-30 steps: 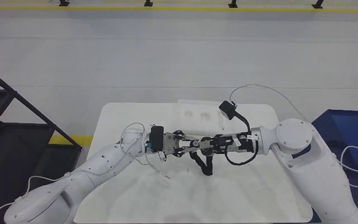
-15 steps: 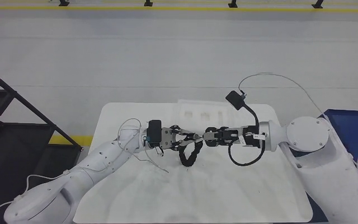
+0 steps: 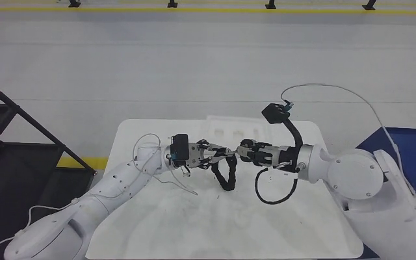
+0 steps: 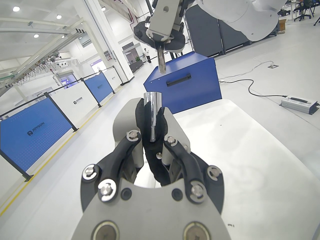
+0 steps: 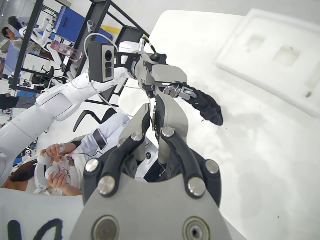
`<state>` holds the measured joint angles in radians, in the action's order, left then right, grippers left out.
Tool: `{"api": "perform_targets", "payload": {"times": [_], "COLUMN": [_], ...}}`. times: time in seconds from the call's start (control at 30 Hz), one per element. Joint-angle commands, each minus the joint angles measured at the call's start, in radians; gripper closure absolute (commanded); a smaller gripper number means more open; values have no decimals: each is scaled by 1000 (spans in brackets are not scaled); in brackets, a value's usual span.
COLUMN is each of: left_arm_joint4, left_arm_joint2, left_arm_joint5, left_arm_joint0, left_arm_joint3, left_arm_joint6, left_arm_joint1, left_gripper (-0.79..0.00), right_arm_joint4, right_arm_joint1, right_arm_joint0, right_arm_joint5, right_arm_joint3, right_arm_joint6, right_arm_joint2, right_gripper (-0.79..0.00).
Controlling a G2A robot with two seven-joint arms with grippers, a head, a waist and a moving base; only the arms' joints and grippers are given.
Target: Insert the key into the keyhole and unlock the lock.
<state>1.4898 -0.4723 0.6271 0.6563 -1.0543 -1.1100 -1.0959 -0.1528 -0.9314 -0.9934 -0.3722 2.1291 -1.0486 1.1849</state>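
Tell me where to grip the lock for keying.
Grip the lock on its chrome barrel, across the round sides, coming from behind the keyhole end, as the left gripper does. That leaves the end facing the key free; the black cable hangs limp and would likely swing.

A large robotics test hall is indicated. Round ceiling lights (image 4: 16, 8) are set high overhead, and a pale painted floor (image 3: 195, 58) is marked by a yellow line (image 3: 208, 9). Blue-and-white barrier panels (image 4: 35, 126), a blue cabinet (image 4: 185, 86) and a white table (image 3: 292, 221) beside a black metal frame (image 3: 39, 130) are seen.
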Motion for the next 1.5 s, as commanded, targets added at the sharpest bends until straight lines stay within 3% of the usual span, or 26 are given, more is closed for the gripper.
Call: {"api": "perform_targets", "payload": {"times": [0.0,1.47], "left_arm_joint4": [6,100], "left_arm_joint2": [-8,-114], "left_arm_joint5": [3,70], "left_arm_joint0": [6,57], "left_arm_joint3": [-5,-23], "left_arm_joint6": [3,18], "left_arm_joint1": [0,-22], "left_gripper": [0,0], "right_arm_joint4": [-18,-48], "right_arm_joint1": [1,-9], "right_arm_joint0": [-3,9], "right_arm_joint5": [-4,-32], "right_arm_joint3": [-1,-17], "right_arm_joint6": [-2,35], "right_arm_joint2": [-7,-43], "right_gripper": [0,0]}}
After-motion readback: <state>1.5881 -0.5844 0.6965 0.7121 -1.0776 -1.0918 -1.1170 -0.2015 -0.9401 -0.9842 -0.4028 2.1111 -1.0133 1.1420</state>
